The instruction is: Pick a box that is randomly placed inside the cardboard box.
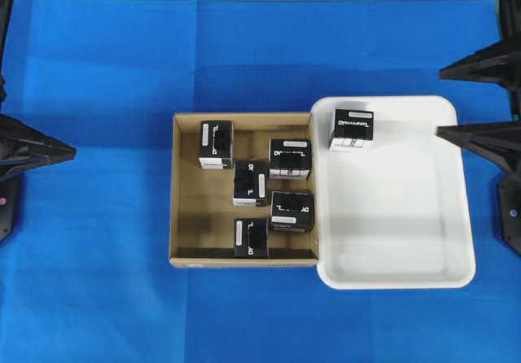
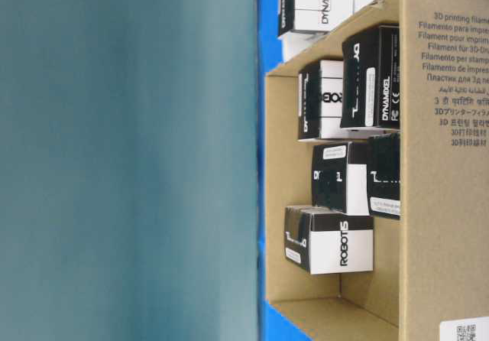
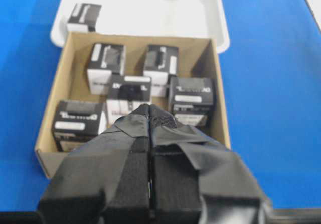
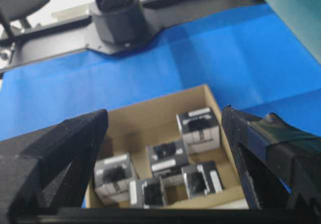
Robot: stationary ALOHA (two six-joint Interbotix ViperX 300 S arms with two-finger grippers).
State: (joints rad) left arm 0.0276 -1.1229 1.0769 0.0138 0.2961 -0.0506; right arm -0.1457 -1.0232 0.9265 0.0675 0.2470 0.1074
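- We see the box (image 1: 352, 128), a black carton with large white DYNAMIXEL lettering on top, resting in the far left corner of the white tray (image 1: 456, 216), outside the cardboard box (image 1: 186, 216).
- The cardboard box sits on the blue worktop (image 1: 98, 298), and its right wall touches the tray's left rim.
- Inside the cardboard box we count five black cartons with white stickers: one at the far left (image 1: 216, 144), one at the far right (image 1: 290, 159), one in the middle (image 1: 251, 182), one at the near right (image 1: 291, 212) and one against the near wall (image 1: 251, 238).
- From the table-level view we see the printed outer wall of the cardboard box (image 2: 443, 203) and several of those cartons standing on its floor.
- Our left tool (image 3: 149, 114) has its jaws pressed together with nothing between them; it hangs short of the cardboard box's near wall, pointing at the cartons.
- In the overhead view the left tool (image 1: 69, 153) sits at the left edge, well apart from the cardboard box.
- Our right tool (image 4: 165, 133) stands wide and empty, its two fingers (image 4: 75, 143) framing the cardboard box far ahead.
- In the overhead view the right tool (image 1: 444, 102) is near the tray's far right rim, its two dark tips spread apart.
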